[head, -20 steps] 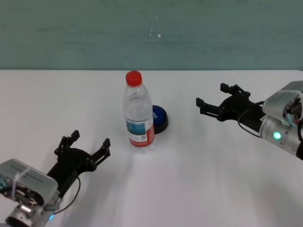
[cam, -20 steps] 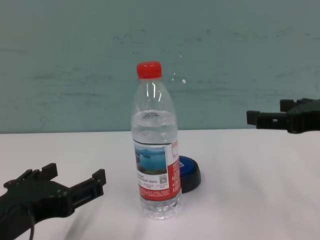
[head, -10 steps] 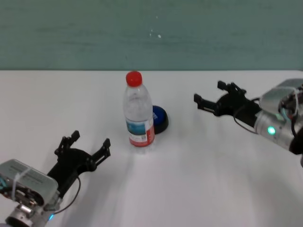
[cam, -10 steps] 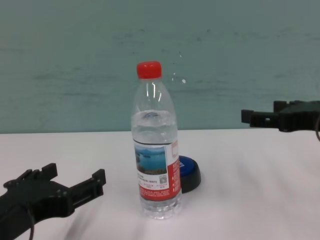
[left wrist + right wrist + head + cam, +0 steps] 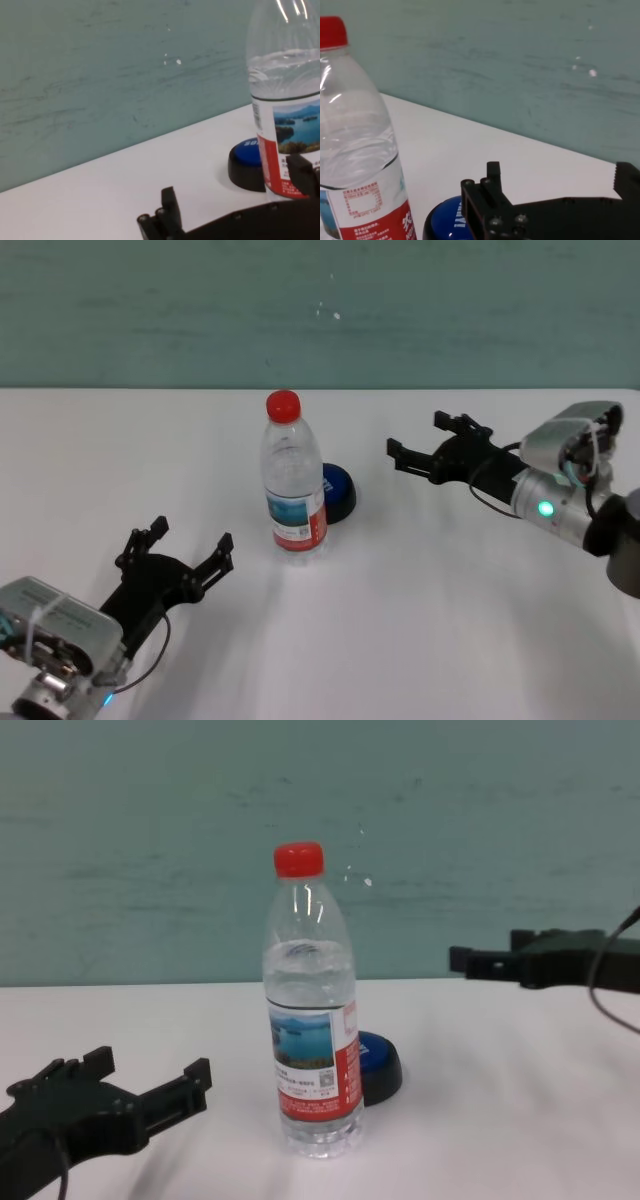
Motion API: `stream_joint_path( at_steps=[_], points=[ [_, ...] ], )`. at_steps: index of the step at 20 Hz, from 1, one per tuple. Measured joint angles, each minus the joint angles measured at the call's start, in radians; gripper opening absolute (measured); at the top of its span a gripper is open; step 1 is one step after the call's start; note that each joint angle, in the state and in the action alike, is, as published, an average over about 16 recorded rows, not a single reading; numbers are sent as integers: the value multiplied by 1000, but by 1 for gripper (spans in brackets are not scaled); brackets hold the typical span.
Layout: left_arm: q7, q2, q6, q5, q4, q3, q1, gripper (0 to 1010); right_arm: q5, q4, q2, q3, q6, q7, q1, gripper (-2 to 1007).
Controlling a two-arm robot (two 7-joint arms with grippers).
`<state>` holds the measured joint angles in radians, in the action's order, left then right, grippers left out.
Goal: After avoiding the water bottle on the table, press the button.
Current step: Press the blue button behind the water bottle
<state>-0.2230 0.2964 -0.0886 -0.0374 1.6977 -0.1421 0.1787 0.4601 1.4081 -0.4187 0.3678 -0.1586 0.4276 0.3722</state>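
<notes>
On your left wrist view, the water bottle (image 5: 285, 100) stands upright on the white desk (image 5: 125, 170), with the blue button (image 5: 247, 161) partly hidden behind its base. Your left gripper (image 5: 235, 212) is spread wide, holding nothing.

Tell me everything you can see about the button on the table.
The button is low and round, with a glossy blue domed top bearing white lettering on a wider black base, seemingly plastic. It sits flat on the white table, just behind the water bottle, which partly hides it. Whether they touch is unclear. Neither gripper touches it.
</notes>
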Motion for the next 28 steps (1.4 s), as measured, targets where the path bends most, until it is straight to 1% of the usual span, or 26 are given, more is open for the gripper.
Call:
stream_joint_path(
  at_steps=[5,11,22,28],
  points=[
    [0,0,0,0,0,0,0,1000,-5,-66,24,24,14,18,40,1004],
    [0,0,0,0,0,0,0,1000,-12,-126,45,44,27,31,74,1004],
    [0,0,0,0,0,0,0,1000,-31,-196,72,66,39,44,113,1004],
    [0,0,0,0,0,0,0,1000,-43,-238,91,80,45,57,136,1004]
  ],
)
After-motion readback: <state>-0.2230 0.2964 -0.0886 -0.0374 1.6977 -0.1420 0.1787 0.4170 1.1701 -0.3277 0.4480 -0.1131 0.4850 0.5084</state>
